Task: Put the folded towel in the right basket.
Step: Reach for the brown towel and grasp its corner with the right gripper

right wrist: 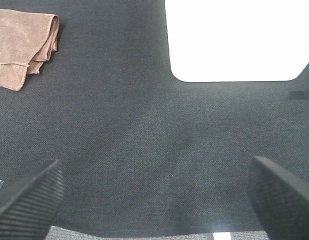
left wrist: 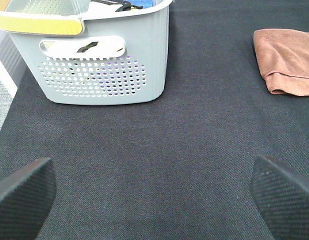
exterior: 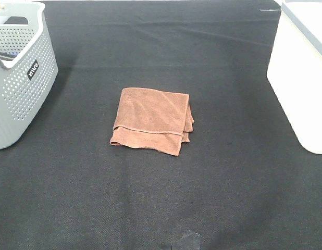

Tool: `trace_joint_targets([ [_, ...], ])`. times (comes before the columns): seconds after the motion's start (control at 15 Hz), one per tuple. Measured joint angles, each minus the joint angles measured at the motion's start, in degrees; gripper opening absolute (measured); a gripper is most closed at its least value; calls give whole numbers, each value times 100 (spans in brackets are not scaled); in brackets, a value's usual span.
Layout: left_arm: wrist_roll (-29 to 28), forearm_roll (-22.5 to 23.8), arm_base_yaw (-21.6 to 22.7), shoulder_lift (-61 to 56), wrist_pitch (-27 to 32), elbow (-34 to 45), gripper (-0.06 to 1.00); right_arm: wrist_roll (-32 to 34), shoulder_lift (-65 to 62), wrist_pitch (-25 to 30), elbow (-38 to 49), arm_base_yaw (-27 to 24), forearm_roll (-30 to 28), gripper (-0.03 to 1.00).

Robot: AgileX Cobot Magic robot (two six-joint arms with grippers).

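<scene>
Towel: the folded towel (exterior: 152, 120) is a brown cloth lying flat on the black table cover (exterior: 161, 208). It is doubled over several times, with the layered edges showing along one side.
Where it lies: it sits out ahead of both sets of jaws and well apart from either, off to the inner side of each and between the two baskets. Nothing is touching it.
Left jaws: the left gripper (left wrist: 154, 195) hangs over bare cover with its fingers spread wide and nothing between them.
Right jaws: the right gripper (right wrist: 154, 197) is likewise wide apart and holding nothing, above bare cover.
Right basket: the white basket (exterior: 299, 88) stands ahead of the right jaws, on the far side of them from the towel.
Other basket: the grey perforated basket (left wrist: 104, 75) stands ahead of the left jaws and already holds some items.
Handling: I'd call it light, soft and limp. It should sag and may unfold when lifted, but it won't break.
Where to grip: to my eye the thick stacked edge nearest the white basket is best. Pinch through all the layers and press down into the cloth.
Risk: a shallow pinch probably catches only the top layer, so the fold opens and drags.
</scene>
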Motion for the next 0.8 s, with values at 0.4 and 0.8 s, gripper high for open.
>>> trace_joint_targets([
  [0.4,0,0,0,0,0,0,99,0,0,0,0,0,0,96],
  [0.8,0,-63,0,0,0,0,99,0,0,0,0,0,0,96],
])
